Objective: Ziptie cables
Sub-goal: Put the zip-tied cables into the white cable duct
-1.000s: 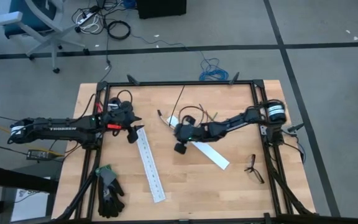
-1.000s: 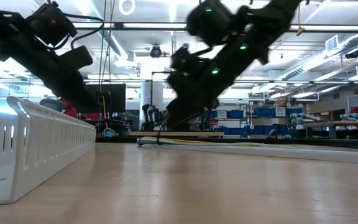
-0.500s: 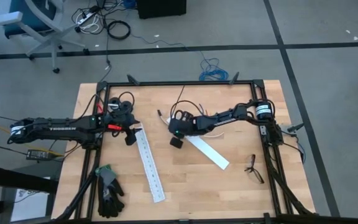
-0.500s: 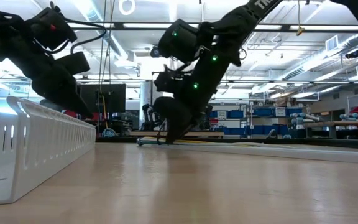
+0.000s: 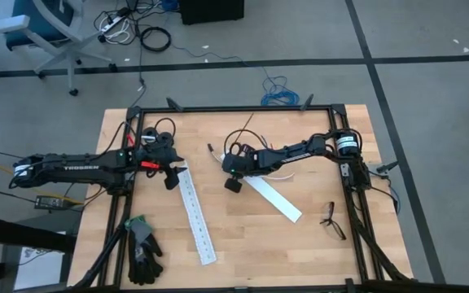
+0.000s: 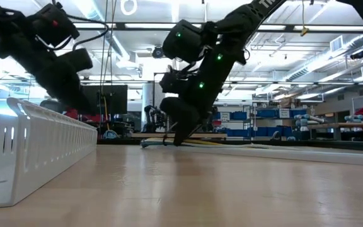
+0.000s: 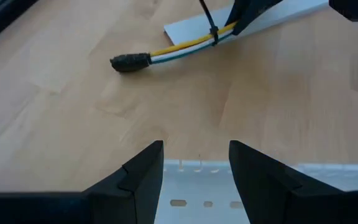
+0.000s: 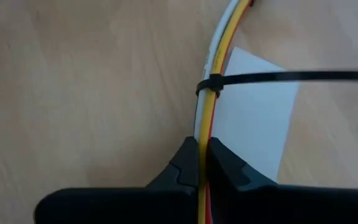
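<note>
Right pincer point(image 8: 199, 163) clenched on the cables point(image 8: 211, 112) – just beside ziptie point(image 8: 260, 77), left pincer point(image 7: 194, 180) parted, holding nothing

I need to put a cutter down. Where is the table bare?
Bare wood lies between the two white slotted strips, and near the spectacles. It is crowded around the right pincer, shut on the cables.
</note>
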`<state>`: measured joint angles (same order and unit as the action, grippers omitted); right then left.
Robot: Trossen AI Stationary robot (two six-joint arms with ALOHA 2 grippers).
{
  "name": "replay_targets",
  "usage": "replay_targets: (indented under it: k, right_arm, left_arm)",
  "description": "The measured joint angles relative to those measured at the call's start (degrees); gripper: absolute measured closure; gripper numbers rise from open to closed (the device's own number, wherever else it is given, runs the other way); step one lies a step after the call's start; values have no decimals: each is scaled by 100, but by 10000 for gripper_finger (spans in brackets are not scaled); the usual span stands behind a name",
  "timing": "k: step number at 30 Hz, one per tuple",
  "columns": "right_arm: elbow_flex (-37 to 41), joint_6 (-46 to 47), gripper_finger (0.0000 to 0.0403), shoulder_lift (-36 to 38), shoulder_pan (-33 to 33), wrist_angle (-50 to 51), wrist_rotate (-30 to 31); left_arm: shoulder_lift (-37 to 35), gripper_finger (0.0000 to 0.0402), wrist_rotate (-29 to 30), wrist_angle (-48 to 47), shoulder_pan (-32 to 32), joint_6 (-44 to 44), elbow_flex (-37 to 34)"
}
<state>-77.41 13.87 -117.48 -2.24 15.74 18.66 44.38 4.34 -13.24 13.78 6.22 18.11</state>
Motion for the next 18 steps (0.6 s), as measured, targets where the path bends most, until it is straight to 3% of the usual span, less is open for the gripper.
replay_targets:
  k: [8,13,18]
  right_arm:
    - [-4,101,401,683,193,474,404]
    - [-4,105,402,1045,349,735,480]
    - [-4,66,403,1135,487,867,581]
  left_arm:
    - [0,209,4,-1176,0,41,796]
    - [0,209,-32,-2200,-2,623,1200]
    - [0,209,-477,-2821,-22,1202,1281]
